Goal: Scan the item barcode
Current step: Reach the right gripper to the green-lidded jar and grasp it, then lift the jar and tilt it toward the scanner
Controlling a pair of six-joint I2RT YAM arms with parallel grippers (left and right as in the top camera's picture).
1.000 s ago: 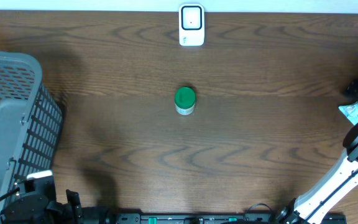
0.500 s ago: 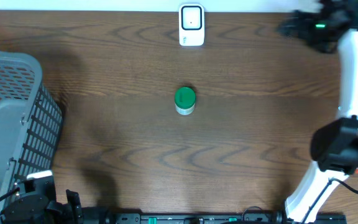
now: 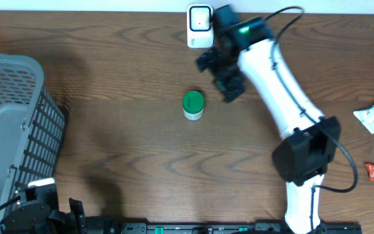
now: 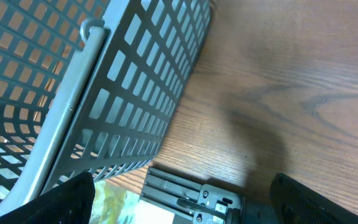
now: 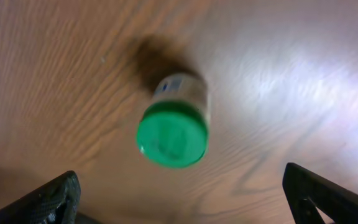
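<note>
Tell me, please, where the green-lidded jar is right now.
In the overhead view the jar stands near the middle of the table, in line with the white scanner at the far edge; the open right gripper is close on its right.

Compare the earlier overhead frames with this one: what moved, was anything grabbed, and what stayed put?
The right tool swung from the right edge of the table, along the far side, in to the centre. It now hangs open beside the green-lidded jar, on its far right side, gripping nothing. Nothing was taken or released. The jar, the scanner, the basket and the open left tool stayed as they were.
</note>
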